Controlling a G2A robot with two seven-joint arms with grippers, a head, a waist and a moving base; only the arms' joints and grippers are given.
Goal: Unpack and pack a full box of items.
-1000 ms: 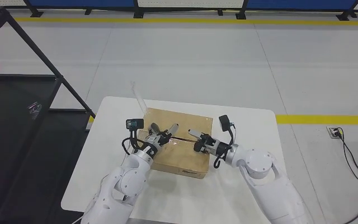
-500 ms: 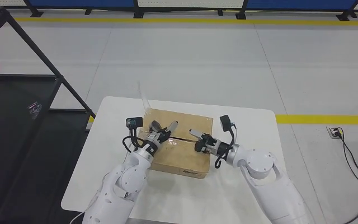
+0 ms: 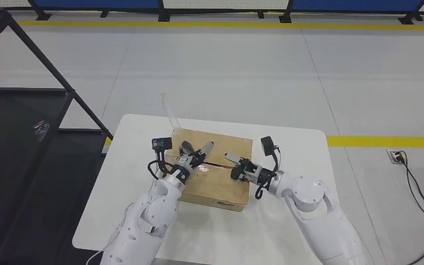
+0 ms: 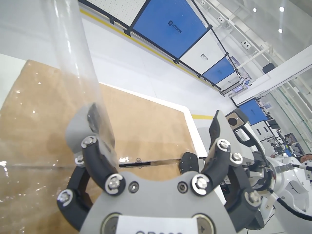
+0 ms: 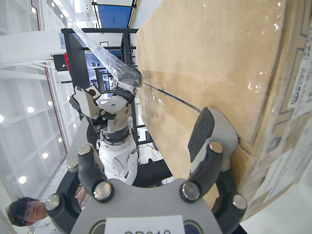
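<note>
A brown cardboard box point(image 3: 222, 142) lies on the white table point(image 3: 291, 149), its top flaps meeting at a centre seam point(image 4: 143, 163). My left gripper point(image 3: 195, 154) hovers over the seam near the box's left end, open; a long strip of clear tape point(image 3: 169, 116) sticks to one finger point(image 4: 95, 122) and rises up and away from the box point(image 4: 36, 98). My right gripper point(image 3: 233, 165) is open at the box's right end, one pad point(image 5: 201, 127) lying against the top edge of the box point(image 5: 207, 37). In the right wrist view the left gripper point(image 5: 107, 91) carries the tape strip point(image 5: 104, 52).
A black metal frame point(image 3: 53, 79) stands off the table's left side. Bare table lies in front of the box point(image 3: 218, 232) and to its right point(image 3: 298, 218). A printed label point(image 5: 299, 93) covers the box's end face.
The left gripper has edged slightly toward the box's middle, and the tape strip's free end has swung a little to the right. The right gripper has hardly moved.
</note>
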